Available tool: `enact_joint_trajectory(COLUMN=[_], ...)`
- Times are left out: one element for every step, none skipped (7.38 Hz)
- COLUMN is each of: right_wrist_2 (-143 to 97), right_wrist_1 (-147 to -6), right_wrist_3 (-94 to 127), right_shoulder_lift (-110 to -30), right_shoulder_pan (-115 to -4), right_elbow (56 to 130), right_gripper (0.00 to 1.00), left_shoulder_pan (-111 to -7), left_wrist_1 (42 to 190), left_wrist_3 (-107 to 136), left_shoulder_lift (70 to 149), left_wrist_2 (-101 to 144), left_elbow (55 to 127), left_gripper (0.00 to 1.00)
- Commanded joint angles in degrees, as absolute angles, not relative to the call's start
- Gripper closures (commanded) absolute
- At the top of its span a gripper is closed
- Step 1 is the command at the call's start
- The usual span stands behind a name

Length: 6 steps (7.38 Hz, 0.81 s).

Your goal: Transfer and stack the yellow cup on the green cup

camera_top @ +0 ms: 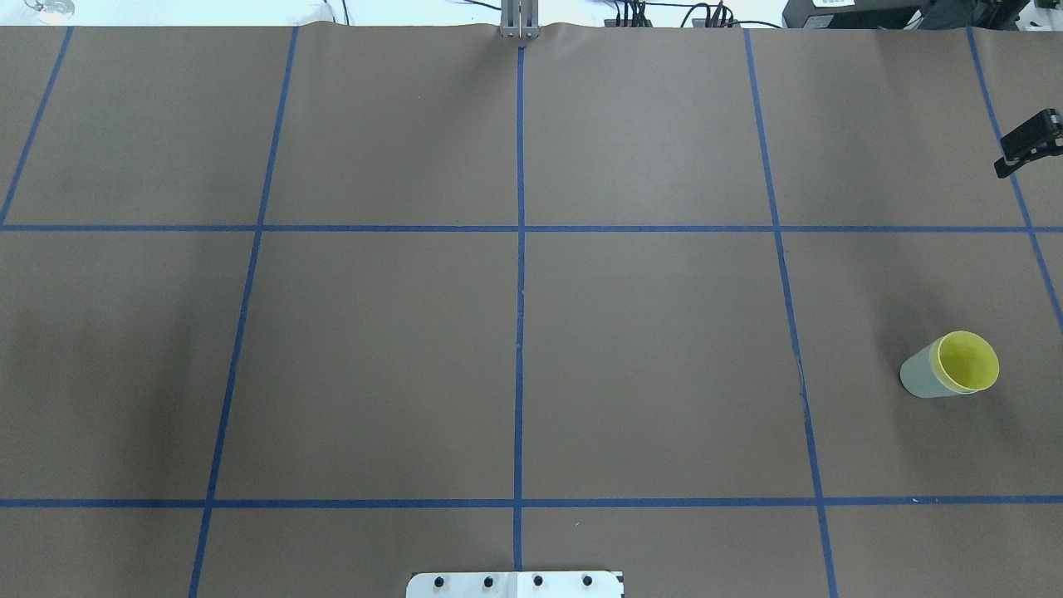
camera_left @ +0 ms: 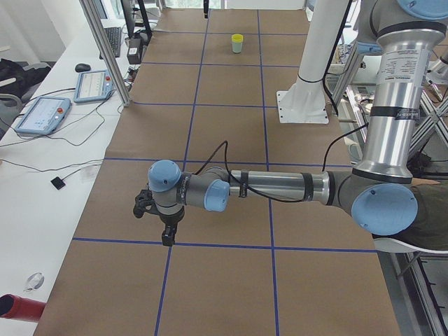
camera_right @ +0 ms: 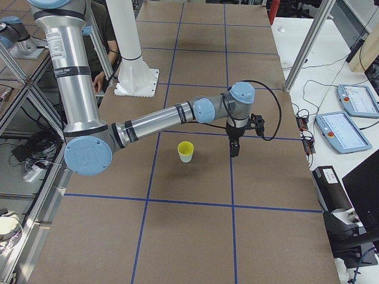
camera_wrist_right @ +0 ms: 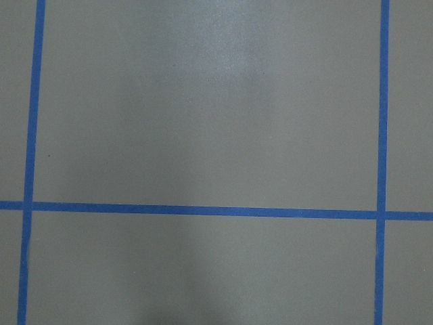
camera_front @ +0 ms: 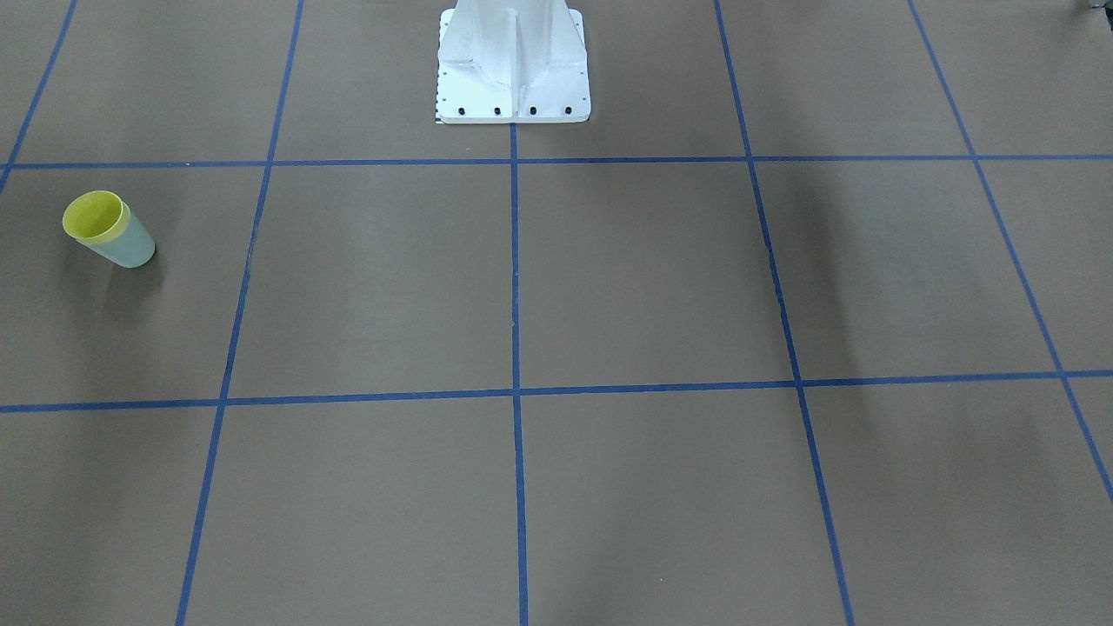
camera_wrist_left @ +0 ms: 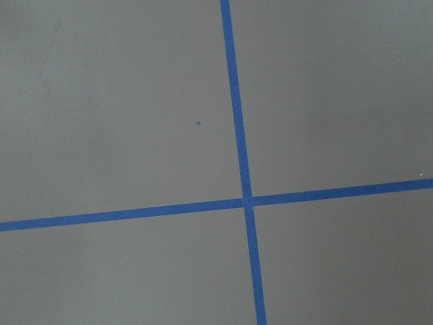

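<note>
The yellow cup (camera_front: pixel 94 216) sits nested inside the green cup (camera_front: pixel 129 249), and the pair stands upright on the brown table on the robot's right side. In the overhead view the yellow cup (camera_top: pixel 968 362) shows as rim and inside, with the green cup (camera_top: pixel 917 379) around it. The far view shows the stack as the yellow cup (camera_left: pixel 237 38) in the green cup (camera_left: pixel 237 48). My right gripper (camera_right: pixel 234 150) hangs above the table beside the stack (camera_right: pixel 186 151), apart from it; I cannot tell if it is open. My left gripper (camera_left: pixel 166 236) hangs over the table's other end; I cannot tell its state.
The white robot pedestal (camera_front: pixel 513 65) stands at the table's robot side. Blue tape lines (camera_top: pixel 520 249) divide the brown table cover. Both wrist views show only cover and tape. Pendants (camera_left: pixel 42 114) and cables lie on the side desk. A black part (camera_top: pixel 1030 143) juts in at the overhead view's right edge.
</note>
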<state>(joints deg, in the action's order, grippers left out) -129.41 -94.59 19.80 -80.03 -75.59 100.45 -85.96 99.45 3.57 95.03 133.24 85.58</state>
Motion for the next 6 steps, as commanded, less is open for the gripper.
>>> enact_joint_trajectory(right_wrist_2=[-129.46, -129.55, -129.72, -129.64, -129.55, -129.38], right_wrist_1=[-94.57, -94.57, -94.57, -94.48, -94.48, -94.48], right_wrist_3=[19.78, 20.38, 20.3, 19.87, 20.39, 20.39], right_shoulder_lift=[-79.63, -79.98, -79.98, -79.72, -79.46, -80.24], right_shoulder_pan=[-75.59, -75.59, -75.59, -75.59, -75.59, -75.5], right_elbow=[99.94, 99.93, 100.02, 100.11, 100.89, 100.29], right_gripper=[0.0, 0.0, 0.0, 0.0, 0.0, 0.0], left_shoulder_pan=[-85.96, -85.96, -85.96, -85.96, -85.96, -86.04], left_wrist_1=[99.49, 99.41, 99.4, 99.49, 99.67, 99.67], left_wrist_3=[3.6, 3.69, 3.6, 3.6, 3.6, 3.52], left_shoulder_lift=[94.75, 95.01, 95.18, 95.1, 94.75, 94.22], left_wrist_2=[140.76, 140.19, 140.1, 140.1, 140.1, 140.1], left_elbow=[85.61, 85.78, 85.78, 85.69, 85.69, 85.61], left_gripper=[0.0, 0.0, 0.0, 0.0, 0.0, 0.0])
